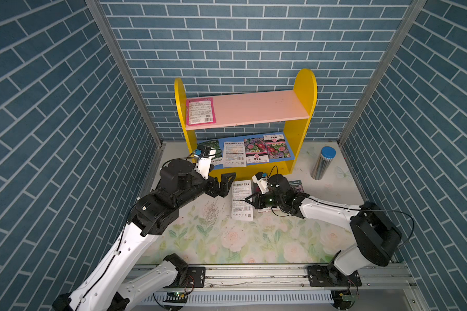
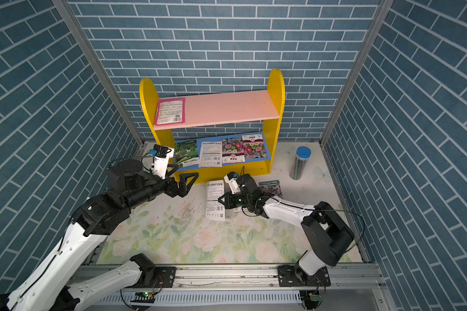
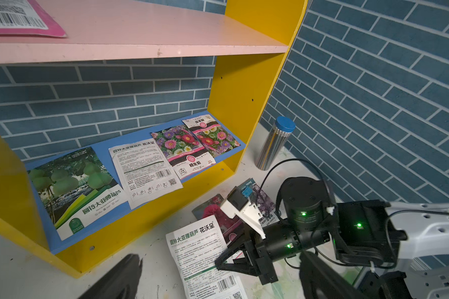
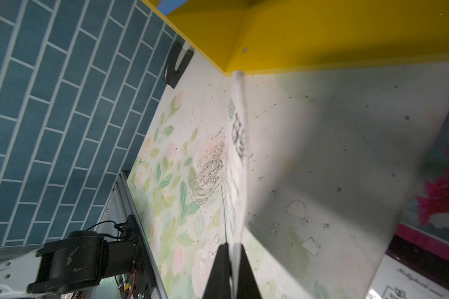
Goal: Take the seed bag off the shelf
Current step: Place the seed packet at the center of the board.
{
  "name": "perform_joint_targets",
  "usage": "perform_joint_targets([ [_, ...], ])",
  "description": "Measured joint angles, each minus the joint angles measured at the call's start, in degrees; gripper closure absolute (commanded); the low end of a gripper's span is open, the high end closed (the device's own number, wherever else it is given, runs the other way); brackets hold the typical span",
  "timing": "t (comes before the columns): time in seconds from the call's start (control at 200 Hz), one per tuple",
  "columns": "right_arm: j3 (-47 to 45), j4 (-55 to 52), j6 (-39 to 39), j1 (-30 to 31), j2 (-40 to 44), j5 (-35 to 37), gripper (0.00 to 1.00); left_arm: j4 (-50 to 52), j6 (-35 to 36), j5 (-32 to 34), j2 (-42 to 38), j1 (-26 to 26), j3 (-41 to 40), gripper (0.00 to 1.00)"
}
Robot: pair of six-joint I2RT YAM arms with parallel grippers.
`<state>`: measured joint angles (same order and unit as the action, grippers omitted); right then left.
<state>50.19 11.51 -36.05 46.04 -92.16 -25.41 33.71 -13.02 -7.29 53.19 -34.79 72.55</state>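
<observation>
A floral-print table (image 1: 227, 242) carries the shelf (image 1: 306, 91), which stands at the back with yellow sides, a pink upper board and a blue lower board. The left gripper (image 1: 225, 185) hovers just in front of the shelf's left base, its jaws spread wide and empty. The right gripper (image 4: 230, 248) reaches in from the other side, its jaws pressed together on one edge of a white seed bag (image 1: 240, 194). A metal cylinder (image 1: 322, 163) with a blue cap stands upright to the right of the shelf, apart from both arms.

The white seed bag is off the shelf and in front of its base, raised above the table and throwing a shadow there. In the left wrist view its heading reads "圆铃大亚腰葫芦 花沃呈" above small print, a barcode and a QR code. On the blue board lie four bags in a row: a green gourd bag (image 3: 75, 189) printed "圆铃大亚腰葫芦", a white printed bag (image 3: 143, 165) with the same heading, and two flower bags (image 3: 182, 147) overlapping. A pink-edged bag (image 1: 201, 111) lies at the left end of the pink board. Two more bags (image 3: 210, 207) lie on the table partly under the right arm.
</observation>
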Motion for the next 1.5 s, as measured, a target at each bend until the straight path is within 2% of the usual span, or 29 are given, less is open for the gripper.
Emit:
perform_joint_targets([
  [0.275,6.01,0.0,-0.09,-0.02,-10.97,0.28,1.0,-0.07,-0.02,0.02,-0.02,0.0,-0.94,0.0],
  [0.575,15.12,-7.48,2.54,-0.26,-17.38,3.8,0.99,-0.15,0.0,0.0,0.61,0.0,-1.36,0.0],
  [0.815,16.96,-11.37,5.18,-1.79,-19.8,4.81,0.89,-0.15,-0.02,0.0,1.6,0.0,-2.21,0.0],
  [1.02,18.36,-15.76,8.17,-3.28,-20.9,5.51,0.77,-0.17,-0.02,0.0,1.9,0.0,-2.21,0.0],
  [1.105,18.82,-17.03,9.42,-3.74,-20.94,5.86,0.66,-0.17,-0.04,0.0,2.01,0.0,-2.21,0.0],
  [1.21,18.97,-18.25,10.78,-4.2,-20.94,6.56,0.58,-0.2,-0.04,0.0,2.27,0.0,-2.19,0.0],
  [1.5,19.15,-20.02,12.9,-4.96,-20.15,10.03,0.48,-0.31,-0.59,0.07,3.02,0.0,-2.19,0.0],
])
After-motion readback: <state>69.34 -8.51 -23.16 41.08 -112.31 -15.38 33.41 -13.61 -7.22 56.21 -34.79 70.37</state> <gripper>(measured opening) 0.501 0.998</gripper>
